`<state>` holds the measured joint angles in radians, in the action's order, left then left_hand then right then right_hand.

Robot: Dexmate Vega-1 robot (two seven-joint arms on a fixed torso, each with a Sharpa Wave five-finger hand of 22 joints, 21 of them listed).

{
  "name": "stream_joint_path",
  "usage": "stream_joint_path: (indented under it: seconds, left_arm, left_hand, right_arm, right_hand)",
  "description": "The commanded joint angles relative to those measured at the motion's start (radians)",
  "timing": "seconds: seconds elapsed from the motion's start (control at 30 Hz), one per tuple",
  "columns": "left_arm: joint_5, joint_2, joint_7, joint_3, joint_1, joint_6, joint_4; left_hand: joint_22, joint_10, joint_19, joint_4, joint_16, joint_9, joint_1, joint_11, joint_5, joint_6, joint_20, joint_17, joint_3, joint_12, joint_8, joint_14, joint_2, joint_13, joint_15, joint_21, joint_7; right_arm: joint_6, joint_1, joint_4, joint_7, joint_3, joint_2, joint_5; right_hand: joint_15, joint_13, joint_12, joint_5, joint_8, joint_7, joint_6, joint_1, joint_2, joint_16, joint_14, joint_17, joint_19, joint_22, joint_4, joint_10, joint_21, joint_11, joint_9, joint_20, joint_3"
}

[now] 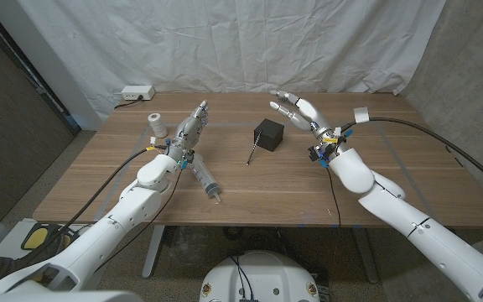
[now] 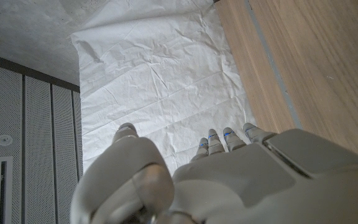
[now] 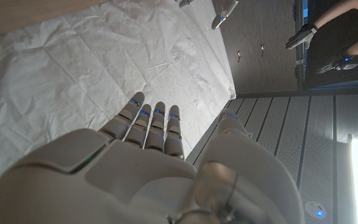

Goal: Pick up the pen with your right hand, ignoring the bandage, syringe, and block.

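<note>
The pen (image 1: 251, 154) is a thin dark stick leaning against the front of the black block (image 1: 267, 134). My right hand (image 1: 296, 109) is raised behind and to the right of the block, open, fingers spread and holding nothing; its fingers (image 3: 151, 121) reach toward the white cloth. The syringe (image 1: 206, 178) lies left of the pen, and the white bandage roll (image 1: 156, 124) stands at the far left. My left hand (image 1: 189, 130) is open beside the roll, fingers (image 2: 222, 140) straight.
A white power strip (image 1: 135, 93) lies at the table's far left edge. A small white tag is attached to my right arm's cable. White cloth (image 1: 225, 42) hangs behind the table. A person's gloved hands (image 3: 303, 37) are off to the side.
</note>
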<state>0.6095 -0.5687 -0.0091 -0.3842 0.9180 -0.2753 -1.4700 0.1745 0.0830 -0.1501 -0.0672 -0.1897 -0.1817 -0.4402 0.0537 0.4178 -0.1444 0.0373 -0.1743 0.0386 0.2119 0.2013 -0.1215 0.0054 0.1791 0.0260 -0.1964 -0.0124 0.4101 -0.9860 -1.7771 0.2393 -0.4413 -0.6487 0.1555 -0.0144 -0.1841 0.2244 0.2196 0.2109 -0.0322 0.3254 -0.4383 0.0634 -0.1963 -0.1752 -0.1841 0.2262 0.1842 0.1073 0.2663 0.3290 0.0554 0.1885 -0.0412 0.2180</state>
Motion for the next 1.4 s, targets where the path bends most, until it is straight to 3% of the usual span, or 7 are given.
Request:
stream_joint_path:
  seconds: [0.03,0.47,0.93,1.4]
  left_arm:
    - [-0.004,-0.008,0.001,-0.001,0.009,0.004,-0.017]
    - [0.002,-0.038,0.011,0.024,0.042,0.002,-0.055]
    - [0.003,-0.042,0.013,0.036,0.058,-0.020,-0.062]
    - [-0.001,-0.054,0.027,0.049,0.073,-0.020,-0.086]
  left_hand:
    - [0.005,-0.005,-0.009,0.001,0.001,-0.003,-0.009,0.001,-0.001,0.002,0.067,-0.005,0.004,-0.002,0.001,0.002,0.001,0.005,0.001,-0.002,0.001]
    - [0.005,-0.005,-0.010,0.001,0.002,-0.003,-0.010,0.001,-0.002,0.003,0.066,-0.005,0.007,-0.004,0.000,0.002,0.002,0.005,0.001,-0.002,0.001]
    - [0.005,-0.007,-0.010,0.001,0.002,-0.003,-0.012,0.001,-0.003,0.003,0.066,-0.006,0.009,-0.004,-0.001,0.002,0.003,0.005,0.001,-0.002,0.002]
    - [0.005,-0.007,-0.011,0.000,0.002,-0.003,-0.013,0.001,-0.004,0.003,0.062,-0.006,0.012,-0.005,-0.002,0.003,0.004,0.005,0.003,-0.002,0.003]
  right_arm:
    - [-0.034,-0.012,-0.033,0.044,-0.001,-0.009,0.098]
    - [-0.062,0.022,0.017,0.088,-0.030,0.016,0.149]
    - [-0.109,0.038,0.007,0.144,-0.057,0.005,0.255]
    - [-0.123,0.049,0.005,0.132,-0.077,-0.007,0.253]
  right_hand:
    - [-0.003,-0.001,0.002,0.000,0.002,0.008,0.009,-0.024,0.004,-0.001,-0.006,-0.001,0.010,0.001,0.012,0.007,-0.005,-0.004,0.002,-0.007,0.007]
    - [0.009,-0.002,0.002,0.002,0.004,0.032,0.024,-0.074,0.016,0.002,-0.010,0.001,0.013,0.001,0.038,0.014,-0.012,-0.018,0.003,-0.011,0.029]
    - [0.018,-0.003,-0.001,0.006,0.004,0.077,0.032,-0.140,0.017,0.007,-0.007,0.002,0.011,0.001,0.065,0.011,-0.024,-0.034,0.005,-0.014,0.052]
    - [0.017,-0.003,-0.003,0.007,0.007,0.095,0.044,-0.173,0.010,0.010,-0.002,0.003,0.007,0.001,0.070,0.009,-0.032,-0.043,0.006,-0.013,0.061]
